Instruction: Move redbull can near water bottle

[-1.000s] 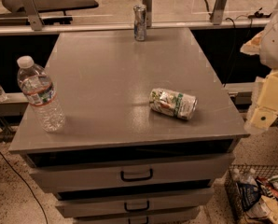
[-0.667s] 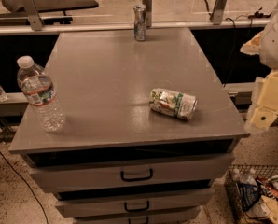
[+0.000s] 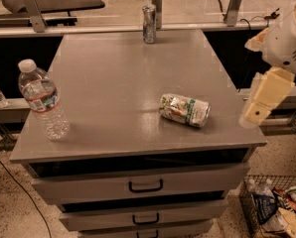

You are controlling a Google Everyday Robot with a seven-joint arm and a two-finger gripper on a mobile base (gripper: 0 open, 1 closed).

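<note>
The redbull can [image 3: 149,24] stands upright at the far edge of the grey table, near the middle. The water bottle [image 3: 41,101] stands upright at the table's front left corner, far from the can. My gripper [image 3: 256,112] hangs off the table's right side, level with the front right corner and pale cream in colour. It is well away from both the can and the bottle and holds nothing I can see.
A crushed green-and-white can [image 3: 184,110] lies on its side right of the table's middle. The grey table top [image 3: 113,78] sits on a drawer cabinet [image 3: 145,186]. A wire basket with bottles [image 3: 274,207] stands on the floor at the lower right. A rail runs behind the table.
My gripper has shifted slightly left, toward the table's right edge. The cans and the bottle have not moved.
</note>
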